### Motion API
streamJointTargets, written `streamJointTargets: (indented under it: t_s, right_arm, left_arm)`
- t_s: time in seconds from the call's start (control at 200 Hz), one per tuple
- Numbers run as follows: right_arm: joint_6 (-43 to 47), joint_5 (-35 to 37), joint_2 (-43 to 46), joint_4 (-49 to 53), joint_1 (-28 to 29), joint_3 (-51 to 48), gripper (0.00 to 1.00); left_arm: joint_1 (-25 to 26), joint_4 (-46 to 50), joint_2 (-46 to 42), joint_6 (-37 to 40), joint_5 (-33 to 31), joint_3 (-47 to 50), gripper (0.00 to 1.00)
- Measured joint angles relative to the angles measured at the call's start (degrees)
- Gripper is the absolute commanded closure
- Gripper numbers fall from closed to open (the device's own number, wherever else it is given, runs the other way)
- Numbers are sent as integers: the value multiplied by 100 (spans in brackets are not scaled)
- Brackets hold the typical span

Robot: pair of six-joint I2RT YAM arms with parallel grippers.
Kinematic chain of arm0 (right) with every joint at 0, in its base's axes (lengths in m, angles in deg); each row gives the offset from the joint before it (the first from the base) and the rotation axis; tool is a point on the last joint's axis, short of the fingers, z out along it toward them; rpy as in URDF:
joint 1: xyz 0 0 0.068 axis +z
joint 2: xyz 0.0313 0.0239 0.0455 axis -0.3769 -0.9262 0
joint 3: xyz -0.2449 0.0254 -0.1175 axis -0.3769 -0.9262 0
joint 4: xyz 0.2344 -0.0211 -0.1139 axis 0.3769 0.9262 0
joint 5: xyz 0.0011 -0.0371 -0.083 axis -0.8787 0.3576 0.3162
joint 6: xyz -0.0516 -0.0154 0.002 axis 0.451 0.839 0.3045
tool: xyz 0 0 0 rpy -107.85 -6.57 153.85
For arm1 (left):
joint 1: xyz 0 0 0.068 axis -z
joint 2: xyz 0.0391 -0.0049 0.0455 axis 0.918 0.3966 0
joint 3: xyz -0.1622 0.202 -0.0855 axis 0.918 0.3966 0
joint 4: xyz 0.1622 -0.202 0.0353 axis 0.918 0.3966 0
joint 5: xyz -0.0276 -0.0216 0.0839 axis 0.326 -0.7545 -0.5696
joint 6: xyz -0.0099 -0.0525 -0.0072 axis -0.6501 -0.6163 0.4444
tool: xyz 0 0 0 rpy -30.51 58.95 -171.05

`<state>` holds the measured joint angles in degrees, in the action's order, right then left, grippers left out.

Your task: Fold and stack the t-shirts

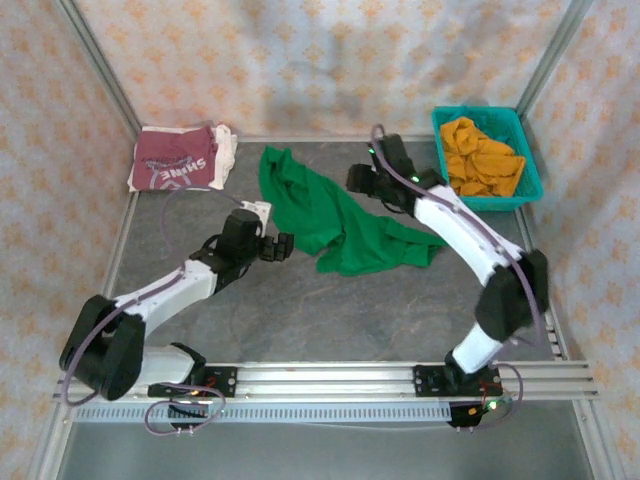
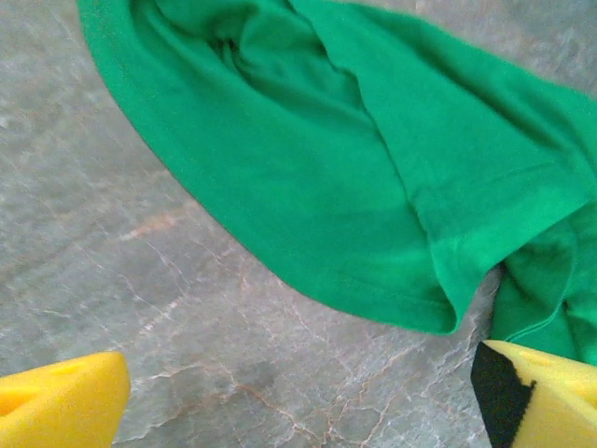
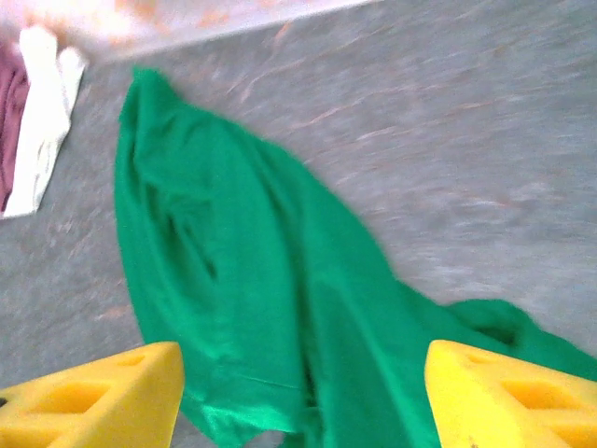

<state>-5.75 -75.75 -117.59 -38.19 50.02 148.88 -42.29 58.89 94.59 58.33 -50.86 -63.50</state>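
Note:
The green t-shirt lies crumpled and unfolded in the middle of the table, stretching from back left to front right. The maroon t-shirt with white lettering rests folded at the back left corner. My left gripper sits just left of the green t-shirt's near edge. In the left wrist view it is open over bare table, the green hem just ahead. My right gripper hovers at the shirt's right side. It is open, with green cloth lying below its fingers.
A teal mesh basket holding orange cloth stands at the back right corner. Patterned walls close the back and sides. Grey marbled tabletop is free in front of the green t-shirt. An aluminium rail runs along the near edge.

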Motion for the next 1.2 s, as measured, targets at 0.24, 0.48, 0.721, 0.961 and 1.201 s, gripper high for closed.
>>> streamJointTargets:
  t_s: [0.24, 0.48, 0.721, 0.961, 1.201]
  right_arm:
    - [-671, 120, 577, -275, -579, -1963, 32]
    - [-1123, -9, 577, -186, -1106, -2702, 32]
    - [-1287, -179, 363, -527, -1353, -3034, 37]
    - [-1294, -496, 17, -887, -1373, -2966, 72]
    - [-1320, -584, -37, -1064, -1373, -2675, 100]
  left_arm:
    - [59, -188, 1390, 0, 551, -356, 16]
    - [557, -496, 2083, -55, 852, -1027, 24]
    - [595, -682, 2645, -149, 868, -1316, 50]
    - [560, -616, 2719, -227, 673, -1316, 100]
    - [249, -428, 1329, -284, -50, -973, 100]
